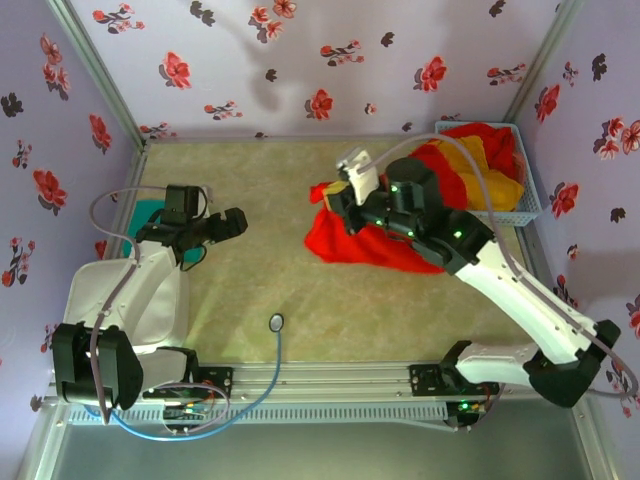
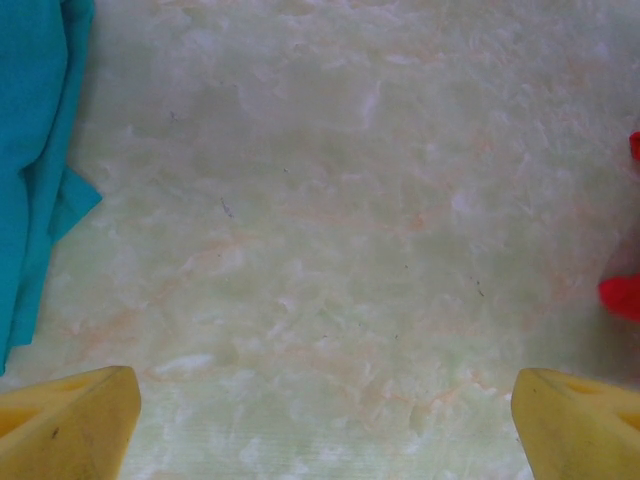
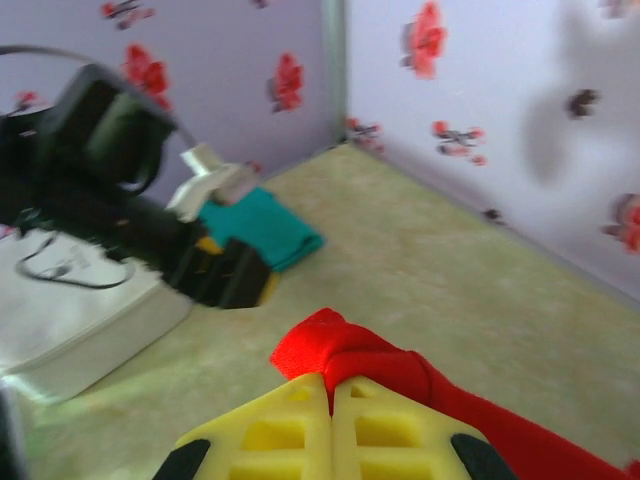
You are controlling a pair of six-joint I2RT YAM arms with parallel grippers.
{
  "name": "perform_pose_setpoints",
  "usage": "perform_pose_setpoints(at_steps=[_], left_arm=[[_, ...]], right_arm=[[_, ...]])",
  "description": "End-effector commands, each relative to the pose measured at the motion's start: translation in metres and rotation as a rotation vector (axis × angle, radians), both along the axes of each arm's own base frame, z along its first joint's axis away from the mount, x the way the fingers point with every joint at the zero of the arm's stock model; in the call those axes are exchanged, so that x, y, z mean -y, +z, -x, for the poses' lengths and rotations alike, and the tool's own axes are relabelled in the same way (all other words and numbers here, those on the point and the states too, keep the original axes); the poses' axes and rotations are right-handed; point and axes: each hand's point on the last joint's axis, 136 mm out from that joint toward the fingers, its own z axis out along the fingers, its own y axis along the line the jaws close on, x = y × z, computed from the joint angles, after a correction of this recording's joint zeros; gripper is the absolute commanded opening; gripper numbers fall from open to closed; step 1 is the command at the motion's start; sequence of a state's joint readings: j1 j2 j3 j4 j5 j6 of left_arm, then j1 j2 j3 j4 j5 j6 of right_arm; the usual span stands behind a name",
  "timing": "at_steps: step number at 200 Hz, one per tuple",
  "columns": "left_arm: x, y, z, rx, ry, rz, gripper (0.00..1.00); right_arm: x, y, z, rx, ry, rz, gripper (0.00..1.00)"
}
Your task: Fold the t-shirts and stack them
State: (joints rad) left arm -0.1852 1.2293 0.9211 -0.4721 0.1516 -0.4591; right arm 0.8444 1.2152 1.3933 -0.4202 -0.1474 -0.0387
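Open mat [image 1: 270, 260] mid-table; red t-shirt [image 1: 332, 243], basket [image 1: 533, 200] block right.

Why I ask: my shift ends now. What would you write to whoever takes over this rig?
Left gripper: open, empty, over bare table.
Right gripper: shut on a crumpled bright red cloth t-shirt mid-table.
Done, it seems: teal-green cloth t-shirt, folded at the left edge.
Pale blue mesh basket, far right: more red cloth and a mustard-yellow cloth t-shirt.
Left: fold the red one, stack it, empty the basket.
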Motion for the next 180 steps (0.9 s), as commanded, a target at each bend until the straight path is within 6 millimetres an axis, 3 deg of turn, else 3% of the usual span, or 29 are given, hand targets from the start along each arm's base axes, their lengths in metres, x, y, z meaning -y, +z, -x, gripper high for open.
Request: perform_pose_setpoints(at_steps=[1,27,60,105,118,135,144,152,180], left_arm=[[0.005,0.01,-0.004,0.019,-0.015,0.018,0.95],[0.005,0.006,-0.003,0.012,-0.01,0.021,0.95],[0.004,0.004,0.0,0.004,-0.008,0.021,0.95],[0.004,0.0,0.003,-0.015,-0.007,0.018,0.95],[0.003,-0.002,0.006,-0.032,-0.01,0.013,0.94],[0.002,-0.004,0.01,-0.053,-0.014,0.003,0.93],[0.001,-0.005,0.013,-0.065,-0.012,-0.004,0.91],[0.0,-0.007,0.016,-0.075,-0.008,-0.011,0.9],[-0.002,-0.011,0.027,-0.108,-0.002,-0.008,0.81]], right_arm=[[-0.025,0.009,0.026,0.003,0.138,-0.009,0.0],[-0.042,-0.011,0.029,-0.05,0.171,0.01,0.0],[-0.046,-0.041,0.022,-0.1,0.144,0.044,0.0],[-0.055,-0.086,0.003,-0.191,0.063,0.105,0.13],[-0.059,-0.096,-0.002,-0.221,0.045,0.107,0.29],[-0.062,-0.103,-0.007,-0.234,0.023,0.101,0.76],[-0.059,-0.107,-0.013,-0.229,-0.017,0.112,0.94],[-0.053,-0.111,-0.022,-0.227,-0.074,0.127,0.99],[-0.017,-0.127,-0.055,-0.281,-0.281,0.153,0.99]])
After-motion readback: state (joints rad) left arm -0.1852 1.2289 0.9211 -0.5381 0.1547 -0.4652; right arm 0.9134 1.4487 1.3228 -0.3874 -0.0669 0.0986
